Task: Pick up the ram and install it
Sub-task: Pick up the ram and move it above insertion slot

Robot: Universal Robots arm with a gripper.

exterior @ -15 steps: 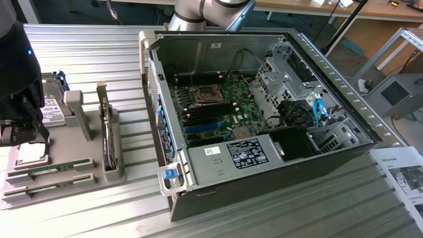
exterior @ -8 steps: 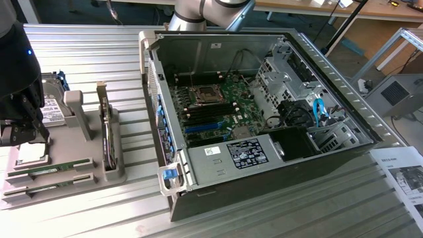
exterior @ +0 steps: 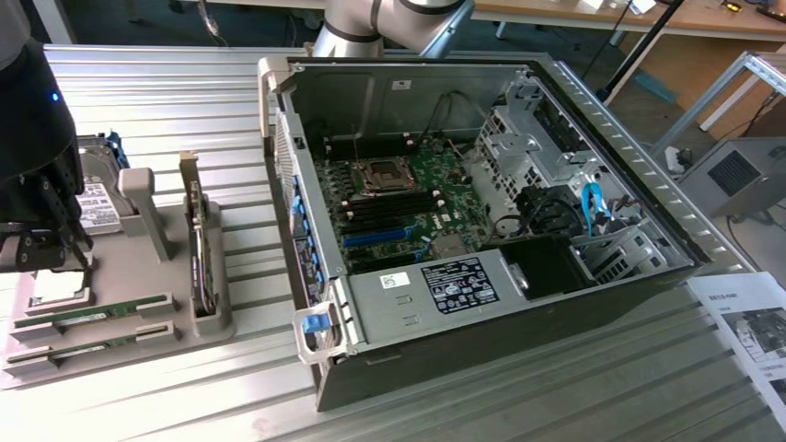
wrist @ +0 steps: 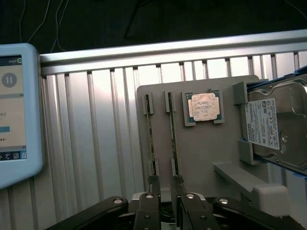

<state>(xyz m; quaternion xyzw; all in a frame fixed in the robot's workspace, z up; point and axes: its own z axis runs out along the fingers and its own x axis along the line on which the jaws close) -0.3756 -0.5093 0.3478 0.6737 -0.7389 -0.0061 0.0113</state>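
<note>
Two ram sticks, thin green boards, stand on edge in slots of a grey tray (exterior: 172, 327): one ram (exterior: 96, 313), (wrist: 172, 136) and a second ram (exterior: 86, 350), (wrist: 150, 132) beside it. My black gripper (exterior: 47, 258), (wrist: 166, 194) hangs over the end of the tray, above the ends of the two sticks. Its fingers (wrist: 147, 206) stand a little apart, with nothing held between them. The open computer case (exterior: 491, 230) lies on the exterior view's right, its motherboard (exterior: 406, 198) exposed.
The tray also carries a hard drive (exterior: 96, 198), (wrist: 273, 124), a processor chip (wrist: 203, 106) and an upright expansion card (exterior: 197, 230). A tablet screen (wrist: 14, 110) lies on the ribbed metal table (exterior: 184, 396). A paper sheet (exterior: 749, 331) lies near the case.
</note>
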